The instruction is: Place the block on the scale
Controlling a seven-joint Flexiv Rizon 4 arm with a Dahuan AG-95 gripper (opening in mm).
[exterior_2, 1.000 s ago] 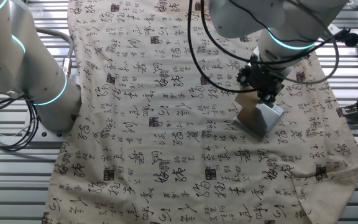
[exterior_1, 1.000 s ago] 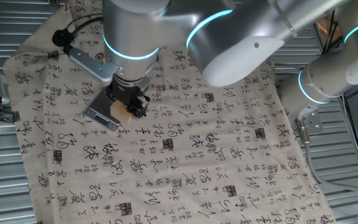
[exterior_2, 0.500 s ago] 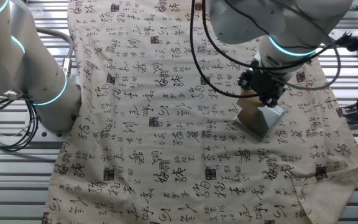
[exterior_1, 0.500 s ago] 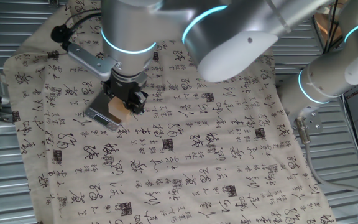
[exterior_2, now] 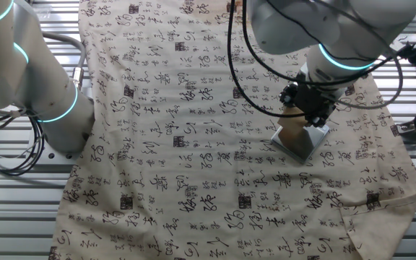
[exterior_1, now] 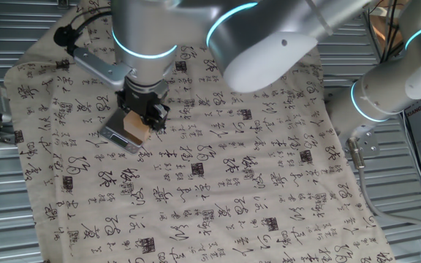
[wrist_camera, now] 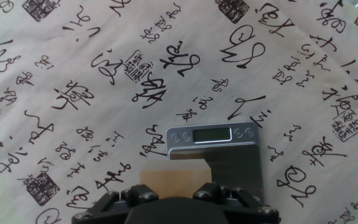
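Block now farther over scale

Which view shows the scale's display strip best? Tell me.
The hand view: the flat dark grey square scale faces the camera, its silver front strip with screen and buttons fully visible. In one fixed view the scale is partly hidden beneath the block and claw; the other fixed view shows only its platform.
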